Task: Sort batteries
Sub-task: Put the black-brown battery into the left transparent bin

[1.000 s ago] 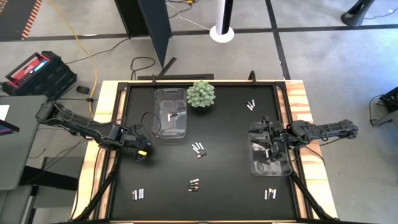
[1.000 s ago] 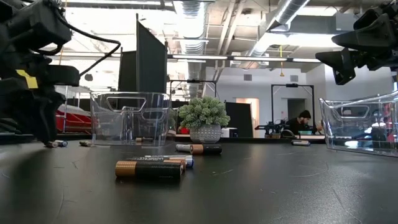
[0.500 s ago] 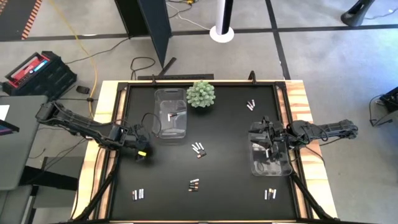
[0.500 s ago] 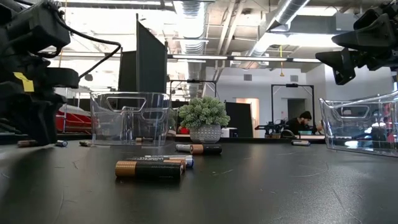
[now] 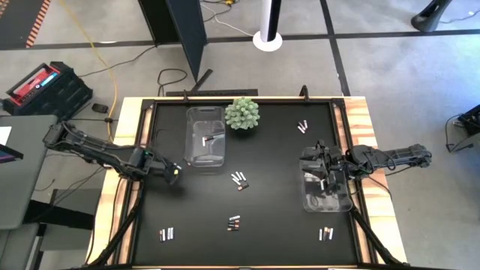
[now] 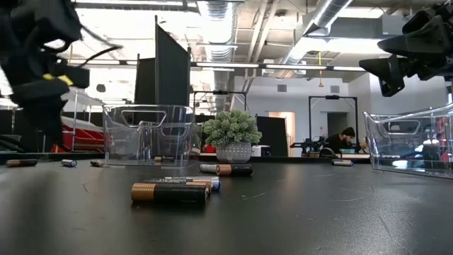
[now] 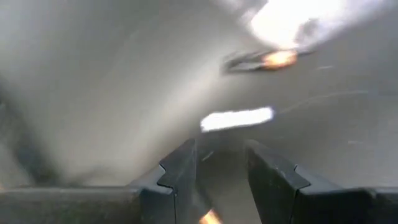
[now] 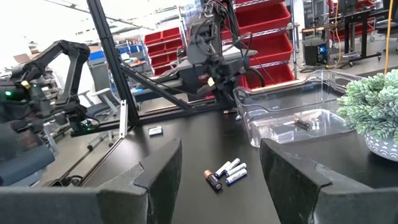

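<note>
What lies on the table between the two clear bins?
A small cluster of batteries lies between the left bin and the right bin; the high view shows it.

My black tabletop [image 5: 270, 150] carries a clear bin [image 5: 205, 136] toward eleven o'clock, a green spiky plant [image 5: 242, 113] just beside it at twelve, and another clear bin [image 5: 325, 187] at three

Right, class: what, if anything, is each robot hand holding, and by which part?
The right hand is open over the clear bin and holds nothing. Whether the left hand holds anything cannot be told.
</note>
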